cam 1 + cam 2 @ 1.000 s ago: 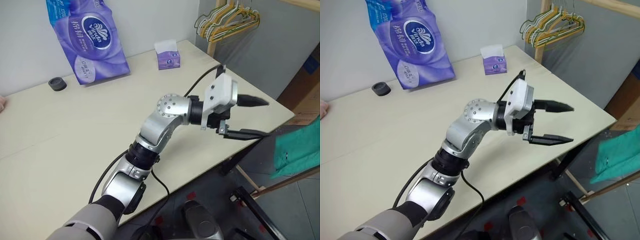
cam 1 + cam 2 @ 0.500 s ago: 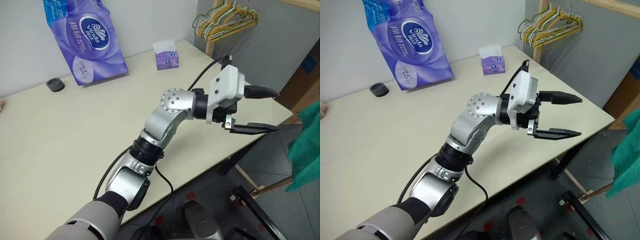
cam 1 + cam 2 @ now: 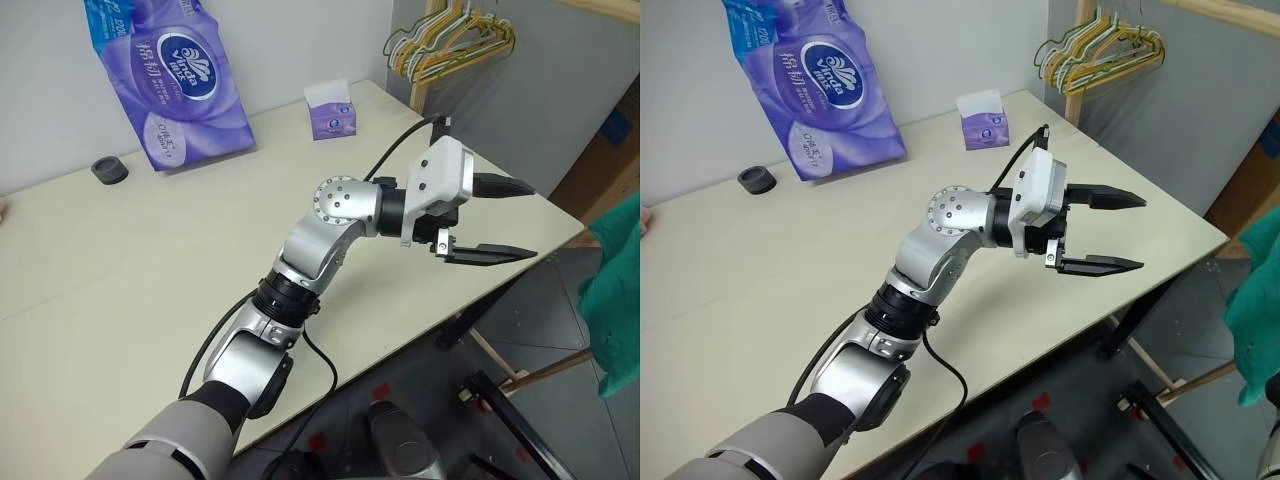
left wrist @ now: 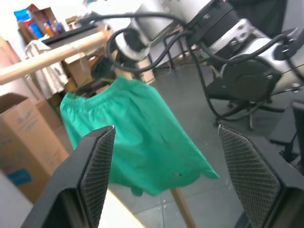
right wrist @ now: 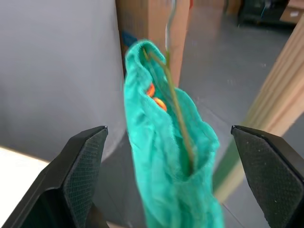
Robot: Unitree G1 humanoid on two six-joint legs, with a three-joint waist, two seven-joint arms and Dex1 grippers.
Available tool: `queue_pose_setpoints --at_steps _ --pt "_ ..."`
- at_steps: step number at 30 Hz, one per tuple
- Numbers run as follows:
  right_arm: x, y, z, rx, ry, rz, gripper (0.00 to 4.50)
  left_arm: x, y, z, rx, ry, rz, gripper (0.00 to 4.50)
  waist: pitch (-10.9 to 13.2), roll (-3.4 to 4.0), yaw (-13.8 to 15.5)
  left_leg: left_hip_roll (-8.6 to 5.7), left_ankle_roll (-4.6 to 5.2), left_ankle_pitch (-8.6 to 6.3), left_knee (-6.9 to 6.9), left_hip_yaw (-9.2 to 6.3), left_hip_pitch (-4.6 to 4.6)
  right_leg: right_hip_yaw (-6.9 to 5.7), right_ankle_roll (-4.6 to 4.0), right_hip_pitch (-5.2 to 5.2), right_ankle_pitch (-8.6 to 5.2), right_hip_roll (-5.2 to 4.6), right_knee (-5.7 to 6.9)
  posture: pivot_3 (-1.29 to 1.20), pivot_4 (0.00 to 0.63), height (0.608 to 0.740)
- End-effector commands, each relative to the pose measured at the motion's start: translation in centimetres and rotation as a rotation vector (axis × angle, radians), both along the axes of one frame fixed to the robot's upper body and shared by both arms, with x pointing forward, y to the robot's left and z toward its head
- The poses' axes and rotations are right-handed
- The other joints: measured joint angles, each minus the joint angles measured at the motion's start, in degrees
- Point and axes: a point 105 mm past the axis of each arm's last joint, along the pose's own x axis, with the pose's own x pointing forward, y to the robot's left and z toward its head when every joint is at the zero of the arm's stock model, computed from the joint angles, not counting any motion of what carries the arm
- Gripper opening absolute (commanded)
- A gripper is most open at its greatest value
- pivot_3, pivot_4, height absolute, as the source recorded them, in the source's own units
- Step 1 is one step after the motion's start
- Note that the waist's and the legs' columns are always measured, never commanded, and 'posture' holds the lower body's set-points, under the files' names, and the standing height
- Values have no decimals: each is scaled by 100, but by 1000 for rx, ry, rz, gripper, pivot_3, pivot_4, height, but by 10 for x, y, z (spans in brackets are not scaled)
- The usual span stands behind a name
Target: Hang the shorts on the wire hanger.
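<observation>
Here, gathered teal shorts (image 5: pixel 171 171) draped on the thin olive wire hanger (image 5: pixel 176 111), both black end effectors (image 3: pixel 505 220) (image 5: pixel 166 190) agape, empty.

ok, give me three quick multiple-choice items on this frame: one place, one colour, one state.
1. Where is the tissue box?
A. on the table near its far corner
B. on the floor
C. on top of the toilet-paper pack

2. What colour are the shorts?
A. pink
B. teal green
C. yellow

3. How do the left pincer's fingers stand?
A. shut on the shorts
B. shut on nothing
C. open, holding nothing

Answers:
1 A: the tissue box stands on the table by the far corner, apart from the toilet-paper pack.
2 B: the shorts are teal green, draped on the hanger.
3 C: the left pincer shows its two fingers spread over the table edge with nothing between them.
</observation>
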Motion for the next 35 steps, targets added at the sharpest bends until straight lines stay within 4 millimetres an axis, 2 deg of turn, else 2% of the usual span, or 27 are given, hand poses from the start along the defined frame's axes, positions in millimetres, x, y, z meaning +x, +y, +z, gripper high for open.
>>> queue_pose_setpoints --at_steps 1,3,5,8,10,12,13,15,18,21,24,27,30,35 --pt "-6 27 37 -245 -129 21 4451 27 26 -9 15 -2 172 3683 -4 7 0 1 0 0 -1 0 0 0 0 -1 0 0 3 -396 114 740" --pt "8 59 42 -402 -153 146 4451 44 43 -15 31 -5 290 3683 -6 8 9 3 -1 0 0 -2 0 -3 0 -3 1 1 5 -365 108 740" --pt "23 92 36 -494 -172 297 4451 62 62 -18 31 16 422 3683 -13 -4 28 2 -1 0 3 -3 -1 -2 1 -3 2 -2 7 -329 99 740" --pt "45 146 1 -560 -152 550 4451 91 106 -23 1 49 709 3683 -47 -47 57 5 -1 1 5 -13 0 -10 5 -3 8 -3 11 -281 90 740" --pt "52 166 -18 -576 -145 641 4451 103 129 -25 -25 62 861 3683 -51 -50 150 7 -4 1 6 -22 11 -20 -9 -5 22 -4 15 -264 86 740" --pt "68 215 -62 -509 -148 873 4451 115 183 -36 -98 89 1195 3683 -79 -52 279 4 -6 3 8 -23 10 -22 -35 -15 40 -8 18 -181 73 740" --pt "72 233 -81 -466 -148 954 4451 117 209 -43 -127 98 1353 3683 -128 -64 329 5 -15 7 5 -24 7 -21 -41 -28 44 -8 19 -158 69 740" --pt "79 251 -104 -435 -145 1022 4451 114 244 -55 -143 91 1579 3683 -149 -76 528 23 -48 14 1 -40 5 -32 -44 -37 45 6 29 -86 66 740" --pt "89 280 -140 -413 -113 1148 4451 91 281 -77 -213 120 1782 3683 -172 -99 932 8 -73 30 5 -46 -46 -32 -79 -94 72 -1 33 -21 65 740" --pt "99 298 -158 -372 -117 1192 4451 69 301 -104 -238 216 1894 3683 -216 -161 1396 11 -89 38 3 -58 -47 -48 -86 -96 74 1 30 31 69 740" --pt "109 306 -169 -347 -123 1185 4451 57 307 -121 -248 283 1930 3683 -227 -178 1866 11 -98 43 4 -65 -50 -62 -100 -96 83 -1 24 74 71 740" --pt "118 302 -174 -301 -129 1146 4451 56 306 -124 -269 301 1917 3683 -240 -200 2238 10 -104 47 7 -73 -50 -75 -117 -90 94 -1 16 94 72 740" --pt "120 297 -177 -295 -124 1123 4451 60 303 -120 -284 303 1888 3683 -248 -212 2388 9 -108 53 7 -85 -49 -89 -122 -81 96 -1 14 98 71 740" --pt "118 288 -185 -278 -111 1083 4451 72 292 -110 -291 278 1785 3683 -258 -220 2383 13 -122 63 4 -88 -47 -88 -127 -83 98 8 19 82 67 740"
